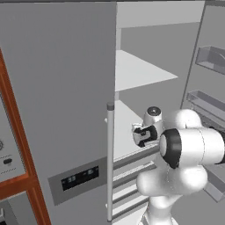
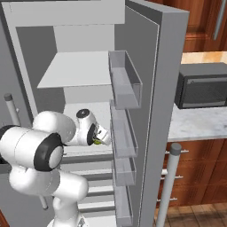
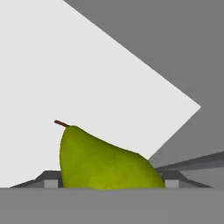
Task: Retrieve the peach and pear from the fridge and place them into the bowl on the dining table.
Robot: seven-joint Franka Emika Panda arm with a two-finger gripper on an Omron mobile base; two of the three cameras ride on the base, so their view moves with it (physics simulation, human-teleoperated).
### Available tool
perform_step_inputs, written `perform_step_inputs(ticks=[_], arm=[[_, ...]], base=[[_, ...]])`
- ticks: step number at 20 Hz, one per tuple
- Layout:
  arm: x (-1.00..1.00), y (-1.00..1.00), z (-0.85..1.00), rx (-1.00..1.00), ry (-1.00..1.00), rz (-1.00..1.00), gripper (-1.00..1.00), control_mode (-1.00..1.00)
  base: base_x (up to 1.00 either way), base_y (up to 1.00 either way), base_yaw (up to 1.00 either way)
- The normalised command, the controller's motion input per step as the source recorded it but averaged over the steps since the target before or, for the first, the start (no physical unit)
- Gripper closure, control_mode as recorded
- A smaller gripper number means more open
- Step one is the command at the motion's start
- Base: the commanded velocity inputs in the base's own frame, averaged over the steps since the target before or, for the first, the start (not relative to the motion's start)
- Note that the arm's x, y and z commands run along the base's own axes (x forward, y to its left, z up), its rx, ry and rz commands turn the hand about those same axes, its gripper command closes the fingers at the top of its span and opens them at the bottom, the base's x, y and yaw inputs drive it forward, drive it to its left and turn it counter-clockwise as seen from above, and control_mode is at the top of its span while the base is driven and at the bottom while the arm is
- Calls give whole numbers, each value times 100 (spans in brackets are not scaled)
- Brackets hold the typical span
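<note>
The pear [image 3: 103, 162] lay between the two dark finger tips of the tool [image 3: 107, 186] in the hand view, its broad yellow-green body filling the gap and its narrow neck and brown stem pointing up and to the left; the tips stood against its flanks on either side, so the tool looked closed on the fruit, though whether it bore the weight or the pear rested on the shelf could not be told; in the right base view a sliver of green showed at the tool [image 2: 98, 138], just over the white middle shelf [image 2: 84, 116] of the fridge [image 2: 164, 88], close to the door bins [image 2: 124, 80]. By its look the pear would be light, firm and smooth-skinned, its rounded taper apt to slip out toward the neck; the widest part of the belly seemed the soundest place to hold, with moderate pressure to spare the skin; the stem offered nothing to grip. The fridge's right door stood wide open; the left door, with its dark display panel [image 1: 80, 178] and long bar handle [image 1: 110, 162], was shut.
</note>
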Motion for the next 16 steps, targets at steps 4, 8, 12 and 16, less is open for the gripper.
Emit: perform_step_inputs(ticks=[4,8,12,16], arm=[[-98,22,100,-3,0,0,100,-100],[-97,23,100,-3,0,1,100,-100],[-99,2,100,0,0,2,100,-100],[-100,0,100,0,-4,5,100,-100]], base=[[0,0,0],[0,0,0],[0,0,0],[0,0,0]])
